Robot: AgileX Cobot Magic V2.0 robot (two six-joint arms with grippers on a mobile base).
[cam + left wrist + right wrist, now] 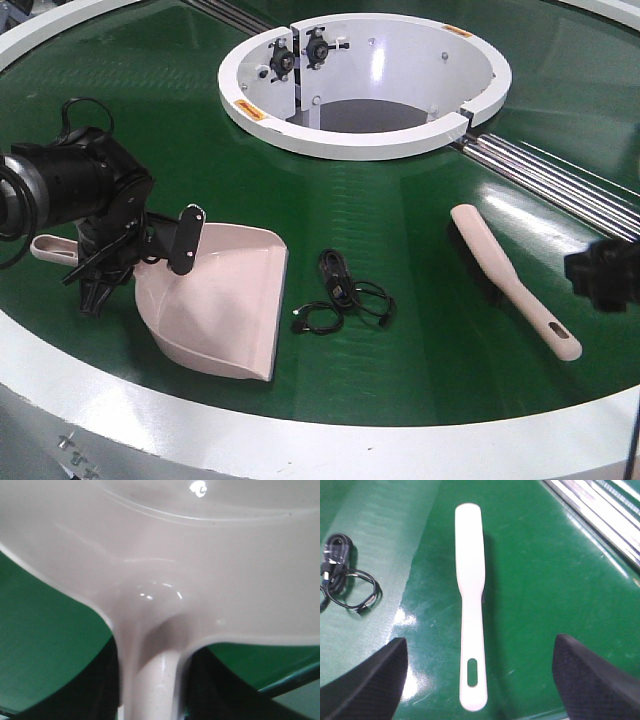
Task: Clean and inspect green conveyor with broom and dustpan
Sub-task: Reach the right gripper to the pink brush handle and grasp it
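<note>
Green conveyor (420, 230) unswept, we judge. Dustpan (225, 305) flat on belt, left side; left pincer (138, 265) straddles its handle, grip we cannot tell. Broom (470, 605) lies right, untouched, under wide-open right pincer (480, 640). Black cable (342, 297) between them awaits sweeping; inspection also left.

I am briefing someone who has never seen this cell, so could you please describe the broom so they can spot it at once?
Start from the green conveyor, the big ring around the white centre hub. On its right part lies the broom. It is a slim, flat, pale brush with a slotted handle end, unlike the wide dustpan and the black cable to its left.
</note>
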